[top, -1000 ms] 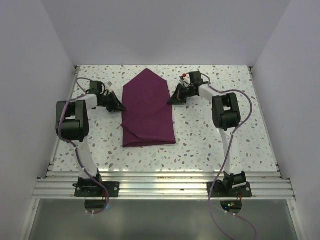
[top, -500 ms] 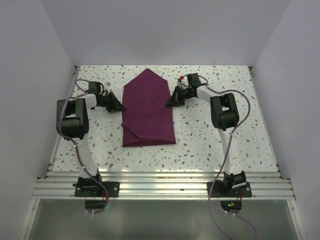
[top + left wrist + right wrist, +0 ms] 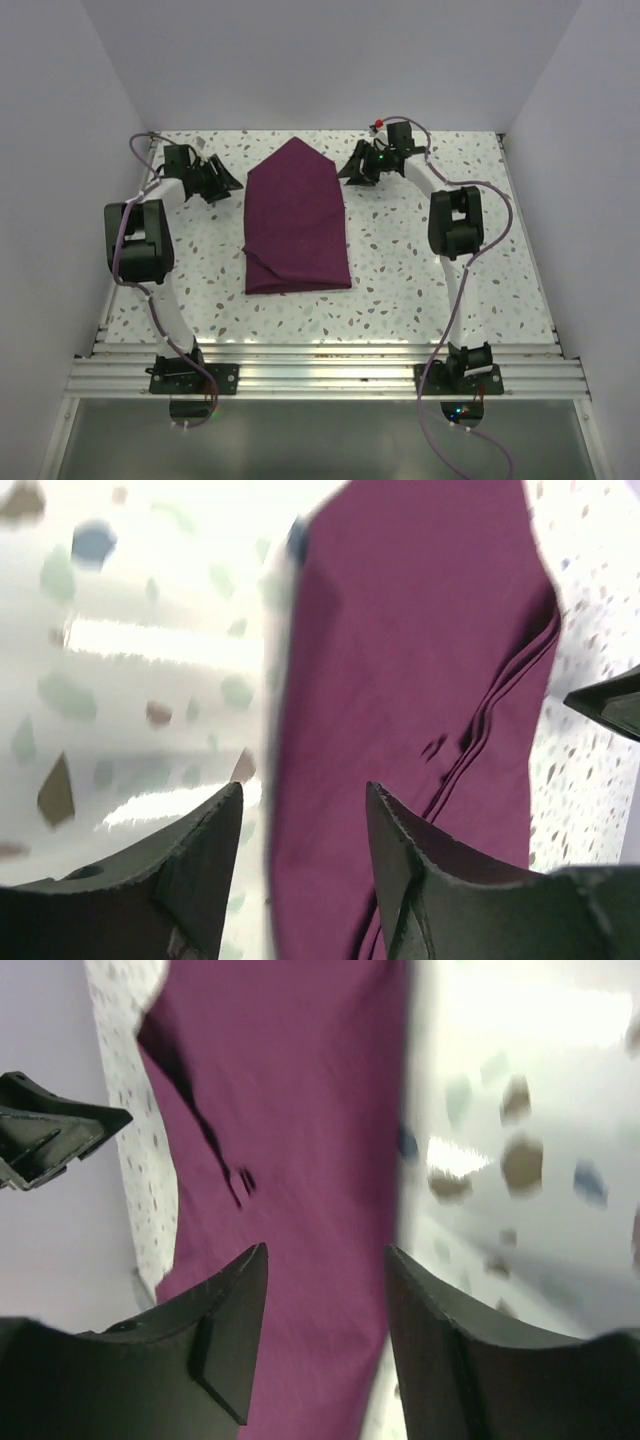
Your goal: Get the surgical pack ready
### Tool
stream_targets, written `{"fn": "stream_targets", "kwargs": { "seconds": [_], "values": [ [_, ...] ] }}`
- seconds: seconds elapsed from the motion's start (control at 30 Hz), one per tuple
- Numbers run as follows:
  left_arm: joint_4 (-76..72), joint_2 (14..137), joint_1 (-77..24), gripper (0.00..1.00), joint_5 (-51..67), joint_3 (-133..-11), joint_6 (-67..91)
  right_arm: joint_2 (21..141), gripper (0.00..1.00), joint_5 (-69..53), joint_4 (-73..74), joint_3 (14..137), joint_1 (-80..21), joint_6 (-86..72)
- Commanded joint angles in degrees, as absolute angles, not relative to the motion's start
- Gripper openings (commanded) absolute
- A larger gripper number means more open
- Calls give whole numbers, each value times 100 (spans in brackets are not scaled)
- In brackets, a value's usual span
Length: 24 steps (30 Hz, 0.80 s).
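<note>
Maroon surgical pack (image 3: 296,225) flat | left pincer (image 3: 303,790) parted, empty | right pincer (image 3: 327,1250) parted, empty

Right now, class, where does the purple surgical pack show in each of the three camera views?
Top external: the surgical pack lies mid-table between the arms, its pointed end toward the far wall.
Left wrist: the surgical pack fills the centre and right.
Right wrist: the surgical pack fills the centre and left.
Shared landmark: the speckled table along the pack's long edge.
</note>
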<state>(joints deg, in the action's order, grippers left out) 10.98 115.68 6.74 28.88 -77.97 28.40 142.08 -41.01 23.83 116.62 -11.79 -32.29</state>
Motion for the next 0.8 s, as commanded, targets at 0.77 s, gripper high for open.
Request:
{"fn": "stream_targets", "kwargs": {
  "seconds": [0.77],
  "values": [
    [-9, 14229, 237, 50, 2917, -10573, 3208, 16796, 55, -3612, 1398, 14634, -1643, -4350]
  ]
}}
